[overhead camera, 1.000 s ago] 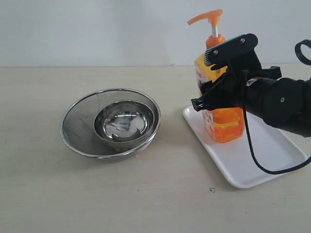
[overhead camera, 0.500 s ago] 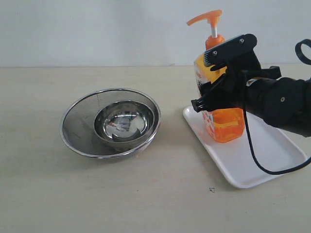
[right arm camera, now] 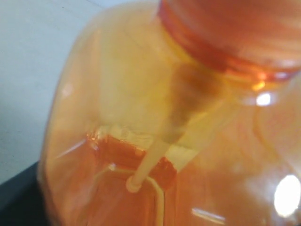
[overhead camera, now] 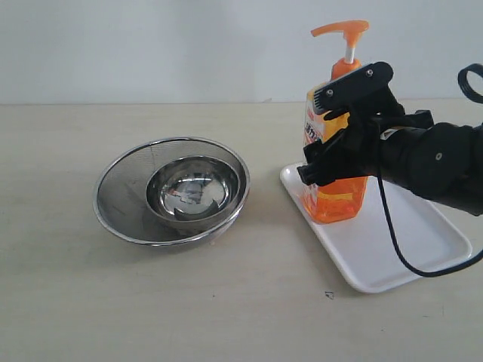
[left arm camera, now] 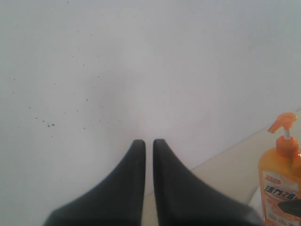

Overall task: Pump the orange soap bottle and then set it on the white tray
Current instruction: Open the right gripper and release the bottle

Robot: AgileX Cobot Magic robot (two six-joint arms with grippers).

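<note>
A: Exterior first. Where to log the orange soap bottle [overhead camera: 336, 197]?
B: On the white tray [overhead camera: 392, 249], base at the end nearest the bowls. Leans a touch, pump head [overhead camera: 341, 29] up, nothing pressing on it.
A: Grip?
B: Released by the right pincer [overhead camera: 317, 132], still open around the label band, one finger high, one low. Seems chosen mid-body to keep a tall, top-heavy thing from toppling while set down. Cannot tell whether the base rests flat or only touches at one edge.
A: Neighbours?
B: Only a steel bowl [overhead camera: 192, 188] nested inside a mesh strainer [overhead camera: 124, 200], well apart on the surface [overhead camera: 226, 309]. No clash likely.
A: Left wrist next.
B: Shows the left pincer [left arm camera: 148, 143] closed to a thin slit, gripping nothing, aimed at a blank wall [left arm camera: 141, 56]. Catches the orange soap bottle [left arm camera: 280, 179] small in a corner, far off. Reads as parked clear of the work.
A: Right wrist?
B: Filled with translucent orange, dip tube [right arm camera: 148, 162] showing through the plastic. Points to the open pincer being very close. Fingers themselves not seen here, only a dark patch at one corner, identity unclear.
A: Judgement?
B: Placing step, near its end. Calls for drawing the open pincer back from the bottle. Risk of a tip-over if bumped on the way out.
</note>
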